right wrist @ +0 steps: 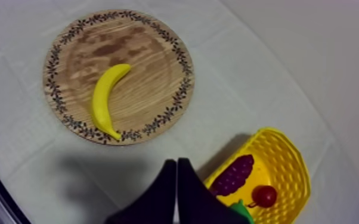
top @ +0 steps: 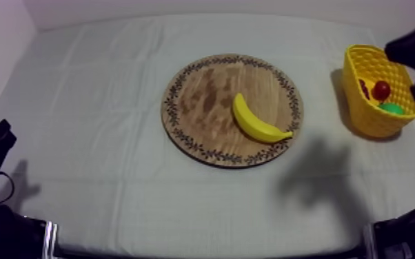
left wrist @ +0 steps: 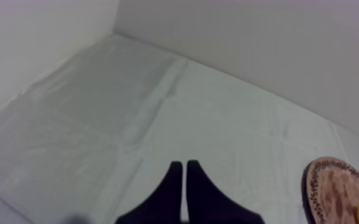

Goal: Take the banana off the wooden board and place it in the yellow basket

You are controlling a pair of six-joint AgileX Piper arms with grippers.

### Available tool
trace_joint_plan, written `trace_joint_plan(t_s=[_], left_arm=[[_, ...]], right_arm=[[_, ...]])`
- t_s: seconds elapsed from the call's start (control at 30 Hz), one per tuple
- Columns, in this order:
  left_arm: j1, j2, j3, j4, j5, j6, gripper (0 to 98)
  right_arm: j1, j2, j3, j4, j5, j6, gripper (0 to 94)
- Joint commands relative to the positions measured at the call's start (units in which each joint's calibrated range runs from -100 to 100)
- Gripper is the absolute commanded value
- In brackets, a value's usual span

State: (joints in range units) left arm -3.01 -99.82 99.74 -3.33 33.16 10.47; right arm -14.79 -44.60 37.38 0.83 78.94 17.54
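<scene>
Banana [top: 258,122] on board [top: 203,103]; basket [top: 359,105] holds grapes [right wrist: 234,174], small red fruit [top: 381,89]; left tool [left wrist: 184,164], right tool [right wrist: 176,161] clenched empty

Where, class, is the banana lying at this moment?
In the top view the banana lies on the wooden board, on its right half near the rim, apart from the yellow basket farther right.

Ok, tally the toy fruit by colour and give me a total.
Yellow: 1, the banana on the wooden board.
Purple: 1, the bunch of grapes in the yellow basket.
Red: 1, the small red fruit in the basket.
Green: 1, a green fruit in the basket, partly hidden.
Total: 4.
</scene>
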Motion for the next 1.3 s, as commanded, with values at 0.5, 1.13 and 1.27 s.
trace_joint_plan(t_s=[0.5, 1.13, 1.27], left_arm=[[0.01, 0.00, 0.03, 0.03, -0.01, 0.00, 0.1], [0.01, 0.00, 0.03, 0.03, -0.01, 0.00, 0.1], [0.01, 0.00, 0.03, 0.03, -0.01, 0.00, 0.1]], right_arm=[[-12.69, 30.28, -27.94, 3.62, 18.01, -9.91, 0.6], [-13.54, 42.35, -32.69, 3.79, 18.10, -15.10, 27.4], [-13.82, 42.56, -32.16, 3.89, 18.14, -15.60, 46.4]])
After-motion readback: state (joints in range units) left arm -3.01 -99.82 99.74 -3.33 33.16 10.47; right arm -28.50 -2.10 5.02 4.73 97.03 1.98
